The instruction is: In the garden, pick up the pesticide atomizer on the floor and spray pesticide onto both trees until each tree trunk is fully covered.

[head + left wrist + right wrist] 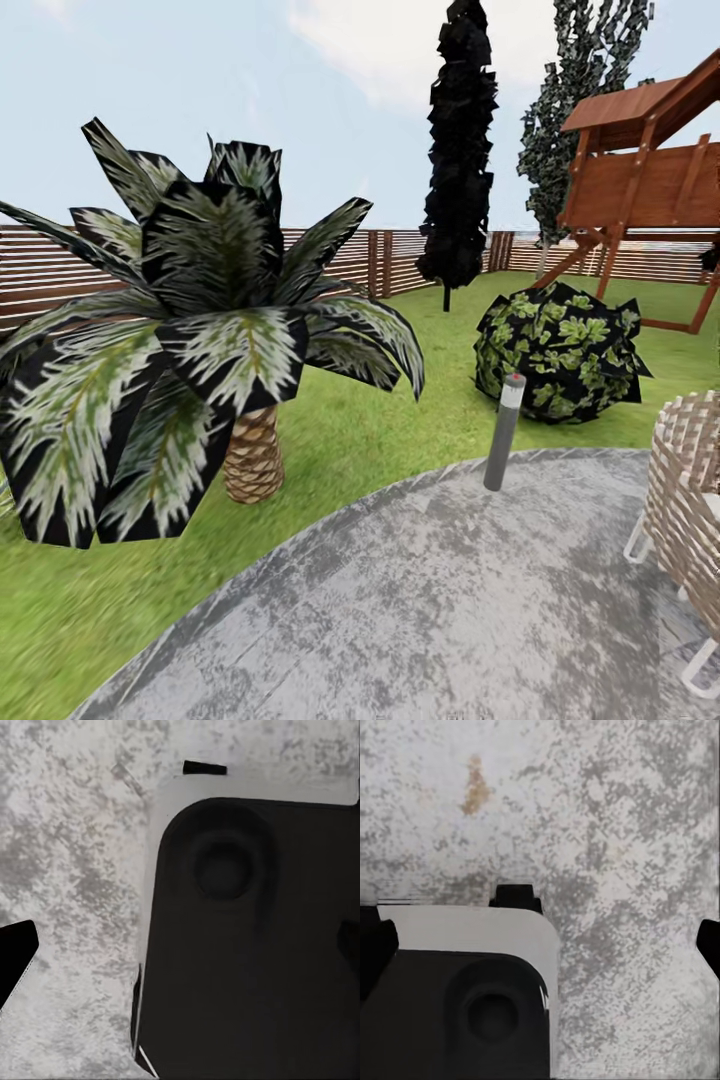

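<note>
Head view: I am looking out over the garden, standing on grey paving (430, 610) that is curving into the lawn (360, 420). A short scaly-trunked palm (200, 340) is standing on the grass ahead and to my left, a grey lamp post (504, 432) at the paving edge ahead, a round bush (558, 350) beyond it, and a dark column-shaped tree (458, 150) near the slatted fence (380, 262). A wooden play frame (650, 190) and a woven chair (690, 500) are sitting to my right. No atomizer and no bare grey-brown trunk is presenting itself here, so I am treating this step as searching – turning the base slowly and scanning the ground before travelling.

Left wrist view: my left claw is pointing down at the paving beside my own dark base (255, 945); dark finger tips (15, 956) are framing both edges, well apart, so I am reading it as spread and holding nothing.

Right wrist view: likewise – dark tips (375, 945) at both edges, paving between them, nothing held.
</note>
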